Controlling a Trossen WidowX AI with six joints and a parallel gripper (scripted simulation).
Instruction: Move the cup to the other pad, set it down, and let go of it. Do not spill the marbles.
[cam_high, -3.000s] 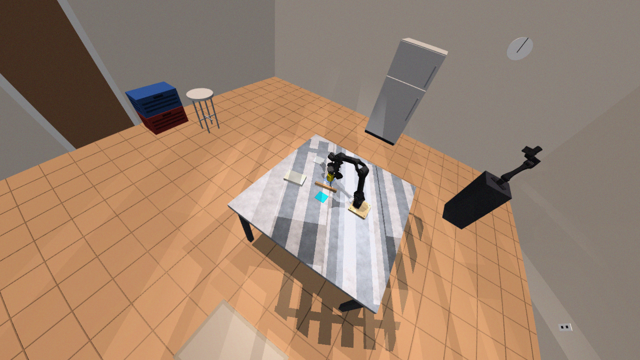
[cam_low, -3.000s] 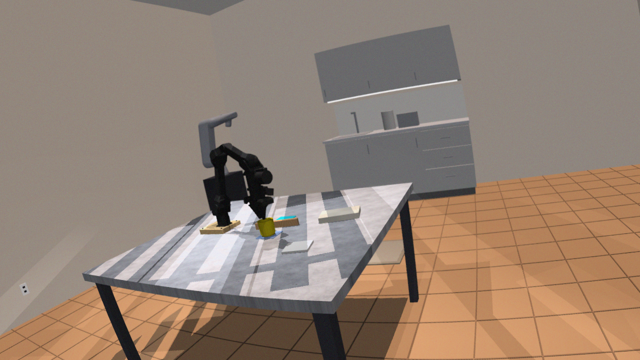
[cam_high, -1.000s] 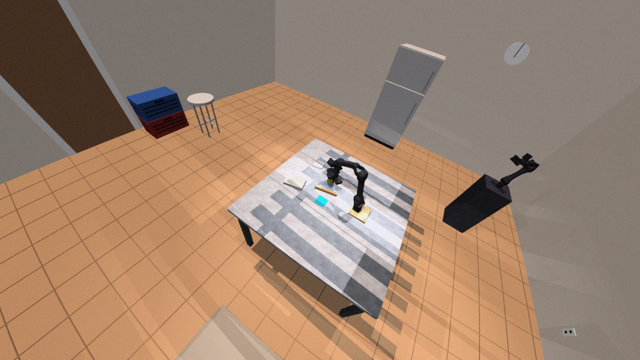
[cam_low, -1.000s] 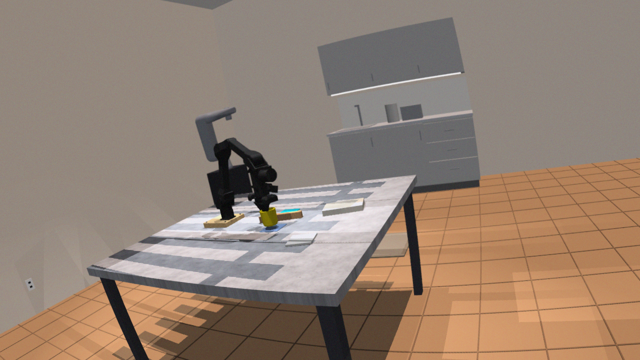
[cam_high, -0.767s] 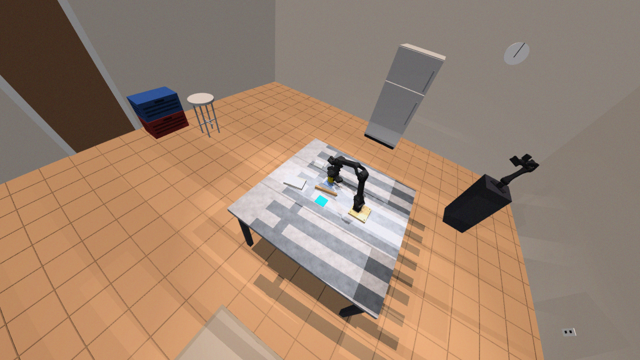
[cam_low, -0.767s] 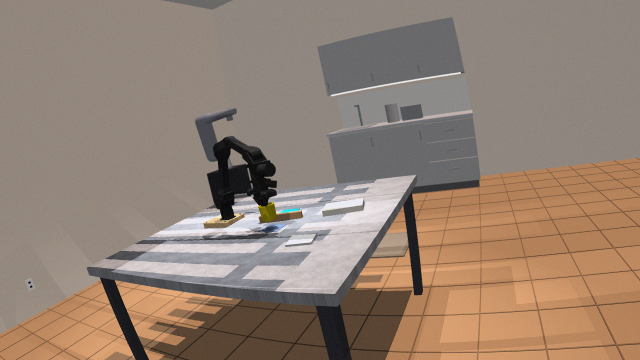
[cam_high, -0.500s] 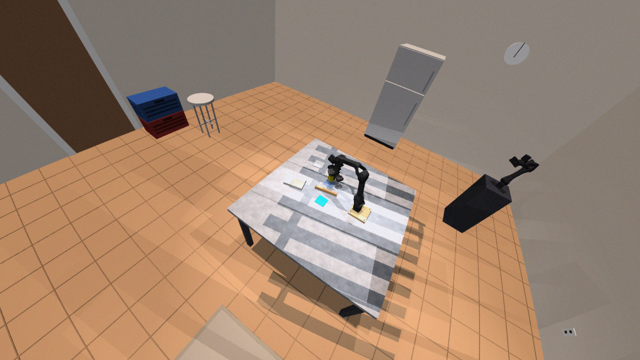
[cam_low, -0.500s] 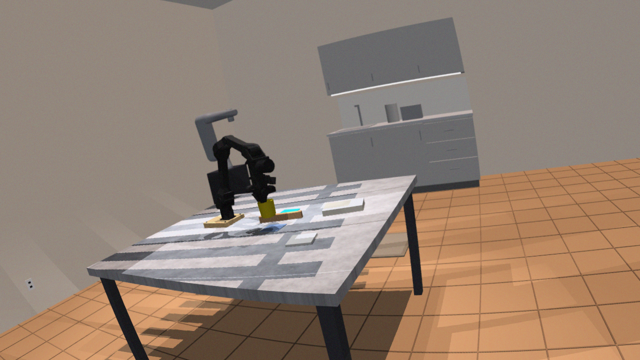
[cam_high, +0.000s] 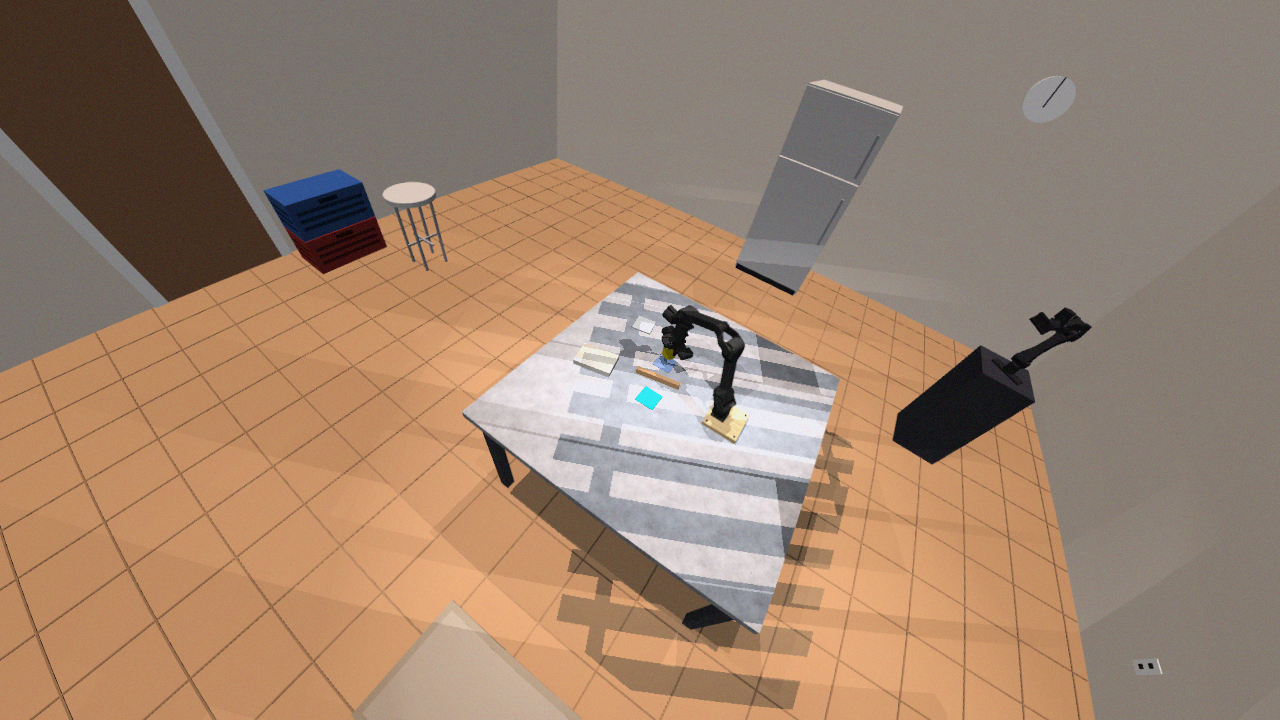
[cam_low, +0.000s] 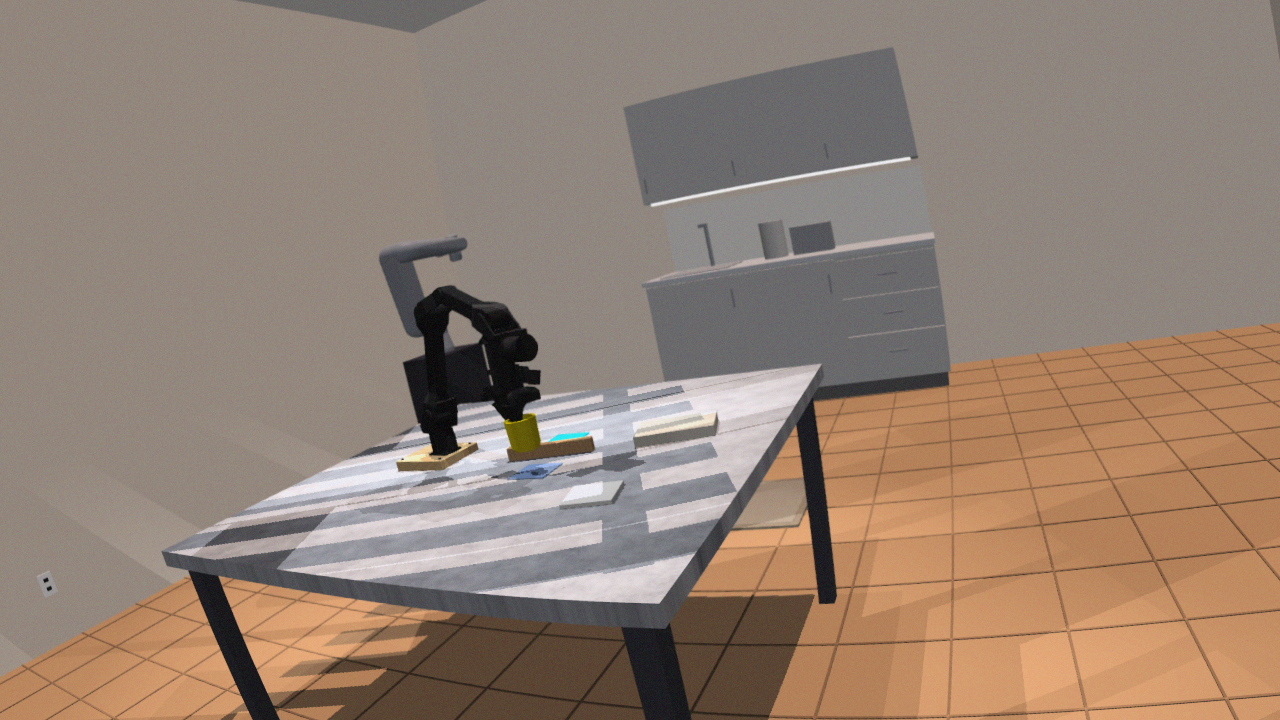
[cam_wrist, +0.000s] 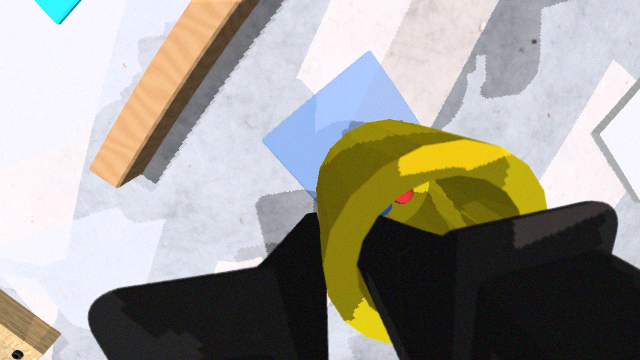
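The yellow cup (cam_high: 666, 355) (cam_low: 521, 433) (cam_wrist: 350, 165) hangs upright a little above the table, over the edge of the light blue pad (cam_high: 662, 366) (cam_low: 535, 470) (cam_wrist: 320, 125). A red marble (cam_wrist: 404, 196) and a blue marble (cam_wrist: 385, 210) show inside it. My gripper (cam_high: 668, 347) (cam_low: 519, 414) (cam_wrist: 331, 220) is shut on the cup's wall, one finger inside and one outside. The cyan pad (cam_high: 648, 397) (cam_low: 570, 437) (cam_wrist: 55, 7) lies beyond a wooden bar (cam_high: 657, 377) (cam_low: 559, 448) (cam_wrist: 165, 85) that lies between the two pads.
A cream slab (cam_high: 597, 359) (cam_low: 675, 426) and a small pale tile (cam_high: 645, 325) (cam_low: 592, 493) lie on the table near the pads. The arm's wooden base (cam_high: 725, 423) (cam_low: 435, 457) stands beside them.
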